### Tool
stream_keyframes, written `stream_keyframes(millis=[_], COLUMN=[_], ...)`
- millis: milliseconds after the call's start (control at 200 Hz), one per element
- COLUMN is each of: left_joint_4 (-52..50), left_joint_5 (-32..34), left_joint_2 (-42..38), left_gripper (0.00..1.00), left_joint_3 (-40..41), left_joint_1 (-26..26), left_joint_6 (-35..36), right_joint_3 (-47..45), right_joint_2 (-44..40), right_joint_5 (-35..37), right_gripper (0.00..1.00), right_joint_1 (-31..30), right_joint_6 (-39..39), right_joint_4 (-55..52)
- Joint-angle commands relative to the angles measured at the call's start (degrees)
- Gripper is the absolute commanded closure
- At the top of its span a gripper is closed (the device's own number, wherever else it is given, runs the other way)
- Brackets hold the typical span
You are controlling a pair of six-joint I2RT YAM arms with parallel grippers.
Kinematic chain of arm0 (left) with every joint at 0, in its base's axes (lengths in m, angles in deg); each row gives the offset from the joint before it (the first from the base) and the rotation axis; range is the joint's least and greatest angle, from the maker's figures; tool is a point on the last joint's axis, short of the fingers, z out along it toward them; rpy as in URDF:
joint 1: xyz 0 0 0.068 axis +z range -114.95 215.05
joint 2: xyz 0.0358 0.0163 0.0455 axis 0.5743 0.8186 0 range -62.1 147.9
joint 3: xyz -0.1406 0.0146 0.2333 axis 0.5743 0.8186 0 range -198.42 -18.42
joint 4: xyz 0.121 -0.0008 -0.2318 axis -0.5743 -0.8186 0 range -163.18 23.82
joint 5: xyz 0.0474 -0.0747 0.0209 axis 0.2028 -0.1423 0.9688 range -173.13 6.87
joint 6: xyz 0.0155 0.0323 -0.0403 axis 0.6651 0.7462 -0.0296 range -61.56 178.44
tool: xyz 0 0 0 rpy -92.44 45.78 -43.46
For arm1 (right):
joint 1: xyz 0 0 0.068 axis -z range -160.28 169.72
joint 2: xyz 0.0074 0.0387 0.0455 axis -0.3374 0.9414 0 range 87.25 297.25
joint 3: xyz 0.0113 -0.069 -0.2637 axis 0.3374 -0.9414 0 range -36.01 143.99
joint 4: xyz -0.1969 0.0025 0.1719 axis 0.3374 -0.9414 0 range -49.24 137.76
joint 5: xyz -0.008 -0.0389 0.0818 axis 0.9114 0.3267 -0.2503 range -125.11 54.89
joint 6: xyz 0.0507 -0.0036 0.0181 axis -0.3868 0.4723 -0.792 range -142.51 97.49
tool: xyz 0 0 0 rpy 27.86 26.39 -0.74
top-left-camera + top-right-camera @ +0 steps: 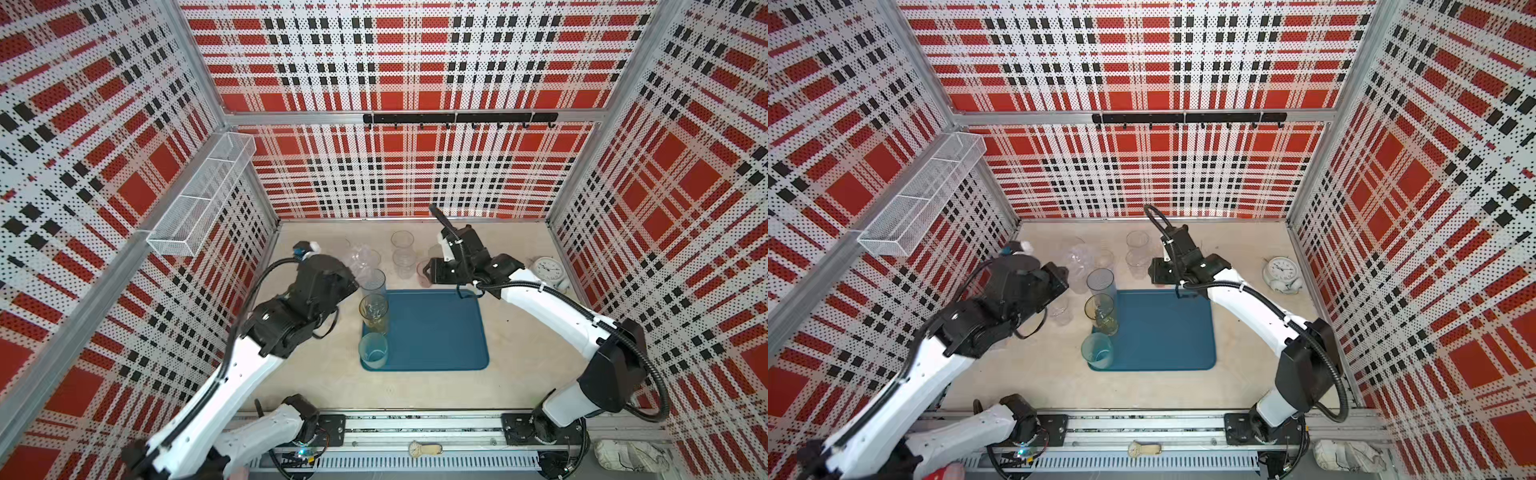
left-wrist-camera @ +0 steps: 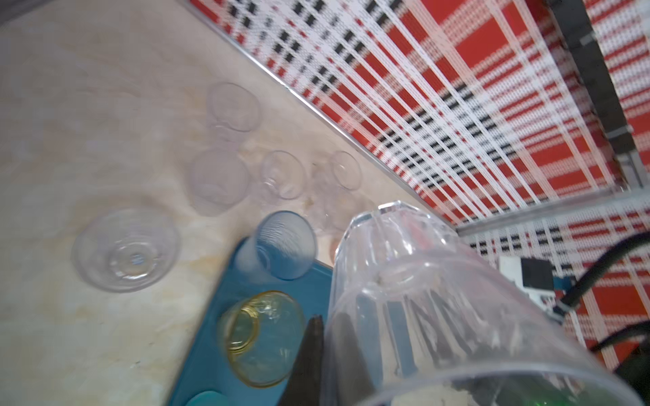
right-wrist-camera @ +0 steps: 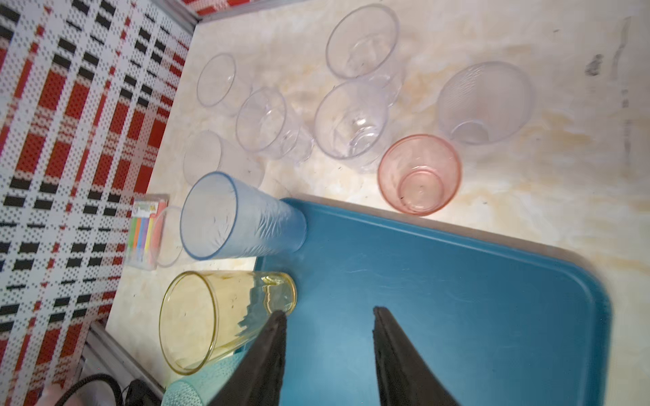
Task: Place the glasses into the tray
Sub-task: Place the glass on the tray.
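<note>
One pale marbled desk (image 1: 519, 332) carries everything, and two arms reach over it. The left pincer (image 2: 330, 327) is clamped on the rim of one clear faceted glass (image 2: 422, 281), holding it tilted in the air near the tray's far left corner. The right pincer (image 3: 329, 311) hangs over the tray's far edge with its jaws apart and nothing between them. One white wire basket (image 1: 199, 199) is fixed to the left wall. One dark teal-blue tray (image 1: 436, 332) lies flat in the middle of the desk. Three glasses stand upright in it, in a row along its left rim: one grey-blue glass (image 1: 373, 282) at the far corner, one amber glass (image 1: 374, 311) in the middle and one teal glass (image 1: 373, 353) at the near corner. Eight more stand on the desk outside the tray. Six clear glasses (image 3: 351, 119) cluster beyond its far edge, one lone clear glass (image 1: 1061, 311) is off its left side, and one pink glass (image 3: 420, 174) is just beyond the far rim. With the held one, that makes twelve. One white round alarm clock (image 1: 547, 268) sits near the right wall, well apart from the tray. One small box with coloured stripes (image 3: 146, 235) stands by the left wall.
</note>
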Motion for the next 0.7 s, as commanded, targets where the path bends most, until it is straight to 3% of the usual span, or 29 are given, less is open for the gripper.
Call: stream_keyframes(millis=[0,276,696], left_joint_4=[5.51,13.72,12.42], left_joint_5=[2.18,-7.92,-12.07], left_joint_2=[10.65,27.0,37.76], left_gripper=[1.0,1.0,1.0], left_joint_3=[-5.08,-2.69,-1.06], left_joint_1=[-5.88,-11.07,-10.52], left_joint_6=[4.87,8.27,14.3], right_joint_3=[-0.77,-6.96,-10.94], right_joint_2=[-5.07,-12.41,-7.51], right_joint_5=[0.91,1.11,-0.87], right_gripper=[0.56,0.56,0.56], right_joint_1=[4.53,15.87,10.88], right_joint_6=[-0.44,0.14,2.06], right_joint_4=[-1.68,-4.39,-4.63])
